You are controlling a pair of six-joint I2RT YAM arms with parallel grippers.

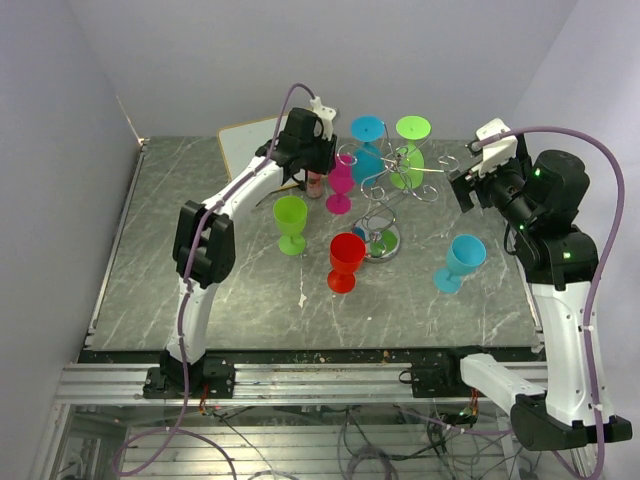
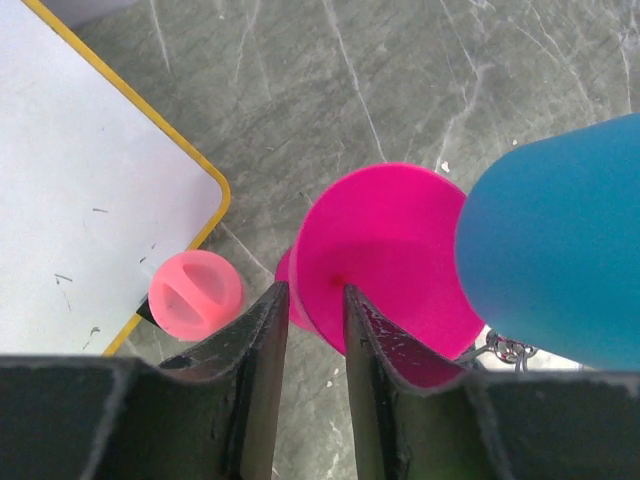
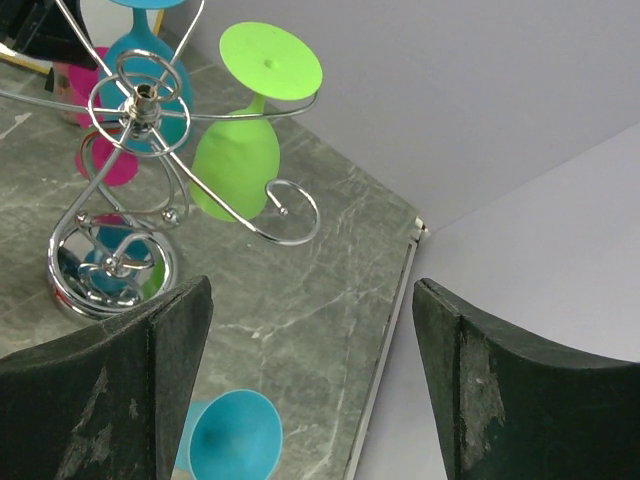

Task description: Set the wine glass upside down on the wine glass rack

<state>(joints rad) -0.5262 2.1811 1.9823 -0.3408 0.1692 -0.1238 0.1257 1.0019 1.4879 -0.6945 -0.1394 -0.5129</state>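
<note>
Where the rack stands: the wine glass rack (image 1: 381,243) sits on the grey marbled counter (image 1: 222,315), near the middle and towards the back. Its round shiny base is flat on the surface, and curled wire arms spread from the centre post.
Hanging on the rack: a blue glass (image 1: 368,148) and a lime glass (image 3: 240,165) hang upside down, feet up, on the far arms.
Task glass: the magenta wine glass (image 2: 400,250) is upright just left of the rack, close beside the blue glass. It is not on the rack. Whether its foot touches the counter cannot be told.
Left pincer (image 2: 314,295): narrow, its fingers closing on the wall of the magenta wine glass at the rim, one finger inside the bowl and one outside.
Right pincer (image 3: 310,385): spread wide and holding nothing, raised to the right of the rack and facing it.
Loose glasses: a green glass (image 1: 290,222) and a red glass (image 1: 346,262) stand upright in front of the rack. A light blue glass (image 1: 461,262) stands at the front right. All three are apart from one another.
Back left: a white board (image 2: 80,180) with a yellow edge lies flat, and a small pink bottle stands at its corner.
</note>
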